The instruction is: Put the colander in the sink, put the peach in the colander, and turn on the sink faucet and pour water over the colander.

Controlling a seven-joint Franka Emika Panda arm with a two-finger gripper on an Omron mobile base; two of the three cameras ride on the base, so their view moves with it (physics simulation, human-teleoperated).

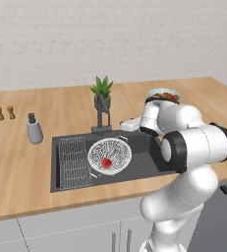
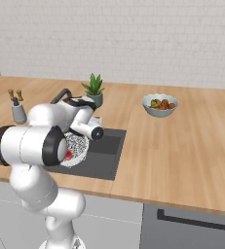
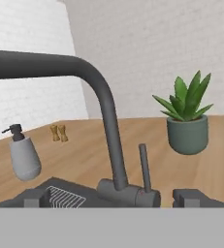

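The white mesh colander (image 1: pixel 111 153) sits in the dark grey sink (image 1: pixel 144 165), and the reddish peach (image 1: pixel 106 163) lies inside it. Behind the basin rises the sink faucet (image 1: pixel 101 120). In the hand view the faucet (image 3: pixel 109 126) is close ahead, its spout arching off to the left and its thin lever (image 3: pixel 143 165) upright beside the stem. My gripper (image 3: pixel 113 197) is open, one fingertip on each side of the faucet base and nothing between them. From the left base view the gripper (image 1: pixel 128 125) hovers at the sink's back right corner. The colander (image 2: pixel 78 145) and peach (image 2: pixel 68 155) peek out behind my arm.
A wire rack (image 1: pixel 74 162) fills the sink's left part. A potted plant (image 3: pixel 186 121) stands just behind the faucet, a grey soap dispenser (image 3: pixel 24 156) to the left with two small shakers (image 3: pixel 58 132) beyond. A bowl of mixed fruit (image 2: pixel 160 104) sits on the counter to the right.
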